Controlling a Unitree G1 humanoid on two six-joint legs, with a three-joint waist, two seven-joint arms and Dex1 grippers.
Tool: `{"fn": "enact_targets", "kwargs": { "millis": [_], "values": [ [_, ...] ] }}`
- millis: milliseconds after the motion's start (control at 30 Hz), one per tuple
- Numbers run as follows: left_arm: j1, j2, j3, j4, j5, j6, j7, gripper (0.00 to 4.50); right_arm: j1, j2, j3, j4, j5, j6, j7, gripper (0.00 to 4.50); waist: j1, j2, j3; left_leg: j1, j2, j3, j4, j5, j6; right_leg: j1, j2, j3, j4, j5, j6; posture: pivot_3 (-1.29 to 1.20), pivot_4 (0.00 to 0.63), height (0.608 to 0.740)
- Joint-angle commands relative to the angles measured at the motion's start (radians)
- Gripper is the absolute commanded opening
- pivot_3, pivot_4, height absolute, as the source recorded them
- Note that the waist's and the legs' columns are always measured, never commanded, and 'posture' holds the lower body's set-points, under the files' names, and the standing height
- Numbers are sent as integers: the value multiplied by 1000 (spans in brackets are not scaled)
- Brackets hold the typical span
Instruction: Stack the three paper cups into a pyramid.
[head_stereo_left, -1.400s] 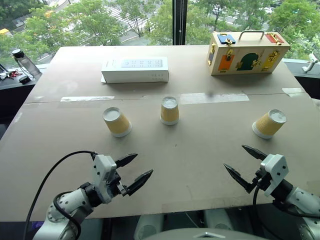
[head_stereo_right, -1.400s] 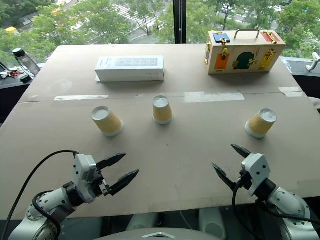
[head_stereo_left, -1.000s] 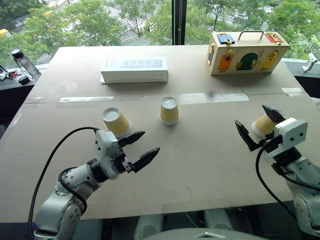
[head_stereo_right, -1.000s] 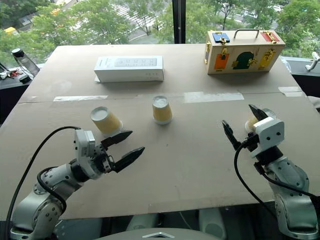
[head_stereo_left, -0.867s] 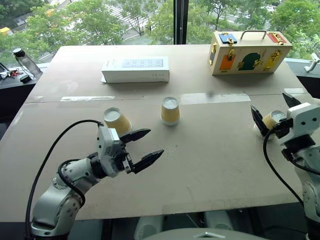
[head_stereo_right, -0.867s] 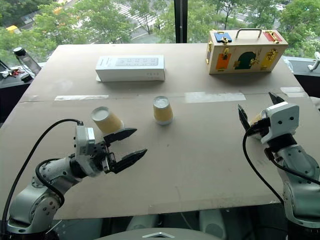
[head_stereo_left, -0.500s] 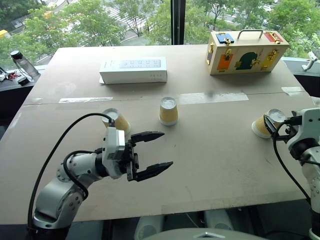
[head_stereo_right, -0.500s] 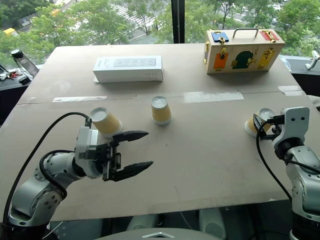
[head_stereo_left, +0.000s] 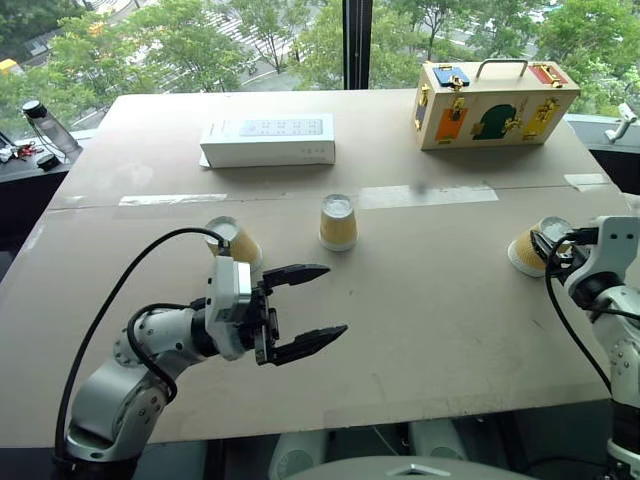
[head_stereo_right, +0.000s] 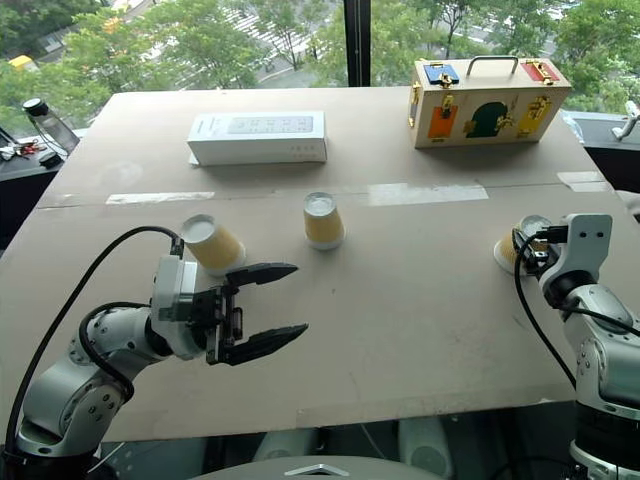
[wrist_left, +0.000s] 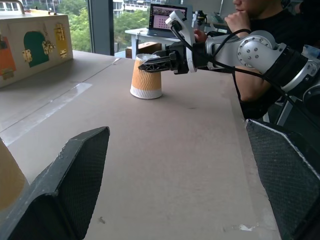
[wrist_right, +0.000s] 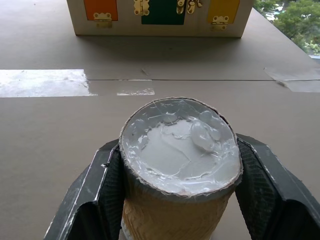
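Three yellow-orange paper cups stand upside down in a row across the table: the left cup (head_stereo_left: 232, 243), the middle cup (head_stereo_left: 338, 222) and the right cup (head_stereo_left: 526, 250). My right gripper (head_stereo_left: 548, 252) is level at the table's right side and shut on the right cup. In the right wrist view its fingers (wrist_right: 102, 187) press both sides of that cup (wrist_right: 178, 145). My left gripper (head_stereo_left: 337, 298) hovers open and empty in front of the left cup, pointing right. The left wrist view shows the right cup (wrist_left: 146, 77) gripped near its top.
A white rectangular box (head_stereo_left: 268, 140) lies at the back left and a wooden latch box (head_stereo_left: 495, 103) at the back right. Tape strips (head_stereo_left: 430, 195) cross the table's seam. A bottle (head_stereo_left: 45, 125) stands off the left edge. A person (wrist_left: 260, 30) sits beyond the right edge.
My right gripper rose from the near edge, swung out to the right cup and shut on it. My left gripper lifted and drifted right, staying open.
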Motion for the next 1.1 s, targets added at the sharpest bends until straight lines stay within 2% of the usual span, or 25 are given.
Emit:
{"fn": "enact_targets", "kwargs": {
  "millis": [33,200,500,967,1000,1100],
  "values": [
    [26,-20,25,17,35,-59,8,4500,-21,-8,41,-99,28,-32,46,2249,0,1,0,0,0,0,0,0,0,0,0,0,0,0,0,0,150,740],
    [55,-74,39,75,65,-135,16,4500,-50,-28,171,-191,66,3,134,2249,1,1,0,0,0,0,0,0,0,0,0,0,0,0,0,0,150,740],
    [153,-35,118,91,1,-97,-33,4500,-129,-52,362,-196,49,48,211,2249,3,1,0,0,0,-1,0,0,0,0,0,-1,-1,0,0,0,150,740],
    [228,-42,160,63,-7,-111,-26,4500,-155,-36,480,-165,0,21,246,2249,3,1,0,-1,0,-1,0,0,0,0,0,-1,-1,0,0,0,150,740],
    [227,-39,161,66,-7,-110,-29,4500,-158,-28,480,-145,-13,17,232,3259,3,1,0,-1,0,-1,0,0,0,0,0,-1,-1,0,0,0,150,740],
    [195,-37,167,71,-17,-86,5,4500,-140,-41,473,-144,-7,-10,267,4466,6,1,0,-1,0,-1,0,0,0,0,0,-1,-1,0,0,0,150,740]
  ]
}}
